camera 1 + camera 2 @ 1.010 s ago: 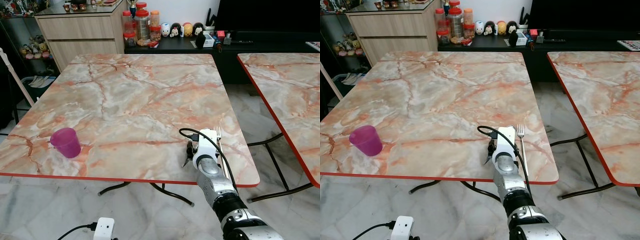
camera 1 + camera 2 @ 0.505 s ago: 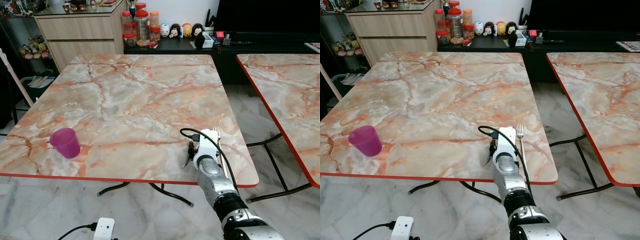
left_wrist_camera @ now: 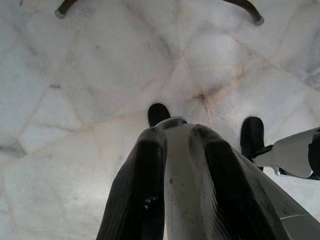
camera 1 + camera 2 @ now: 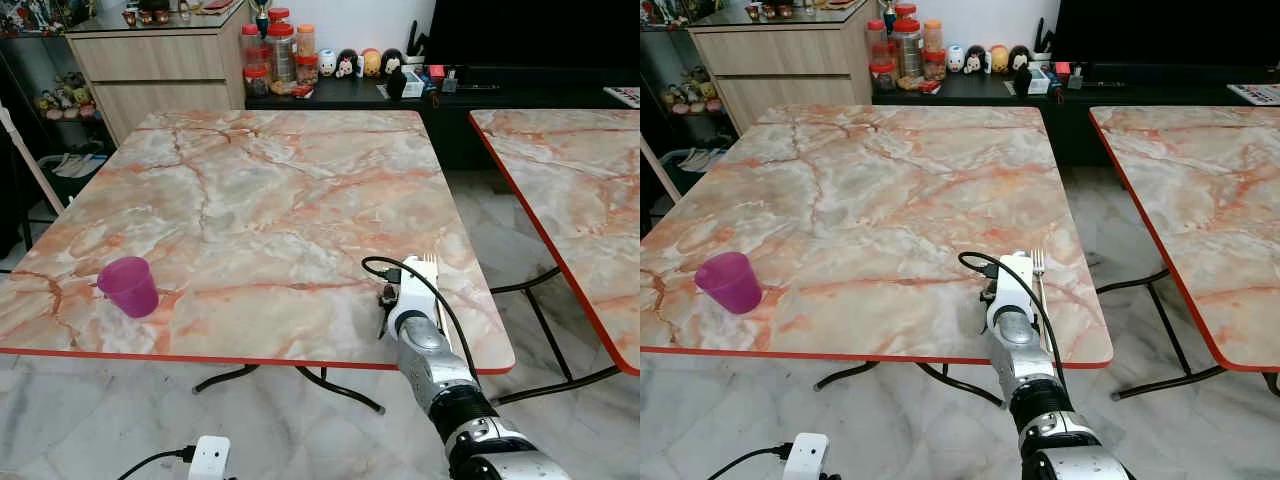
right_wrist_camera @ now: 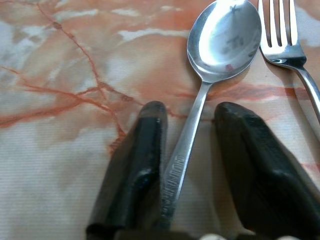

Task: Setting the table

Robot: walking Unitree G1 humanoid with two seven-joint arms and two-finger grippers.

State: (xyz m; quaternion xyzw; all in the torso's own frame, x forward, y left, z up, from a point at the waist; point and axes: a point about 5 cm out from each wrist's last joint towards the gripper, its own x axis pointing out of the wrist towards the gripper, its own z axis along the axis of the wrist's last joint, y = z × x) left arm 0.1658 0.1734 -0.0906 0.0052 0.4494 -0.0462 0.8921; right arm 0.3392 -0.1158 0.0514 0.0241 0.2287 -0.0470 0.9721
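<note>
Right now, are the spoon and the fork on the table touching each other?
Touching. The right wrist view shows no bare table between the spoon bowl and the fork tines; they lie side by side.

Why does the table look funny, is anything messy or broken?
Nothing looks broken or spilled. The spoon lies flat beside the fork near the table edge, between the right gripper's open fingers. The pink cup stands upright far off at the other corner.
</note>
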